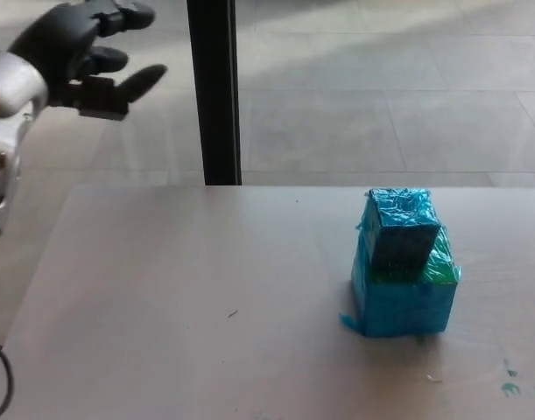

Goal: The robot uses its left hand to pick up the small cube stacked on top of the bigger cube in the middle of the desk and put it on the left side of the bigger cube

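Small cube (401, 229) atop big cube (400, 297), right of desk (206, 306) centre; both wrapped in crinkled shiny blue film, green patch at big cube's right top edge. Desk surface pale, smooth, matte. Left hand (79, 52) black, raised at upper left, fingers (140, 80) spread apart, holding nothing. Small cube well apart from fingers, down to right. Dark pillar (213, 92) behind desk.
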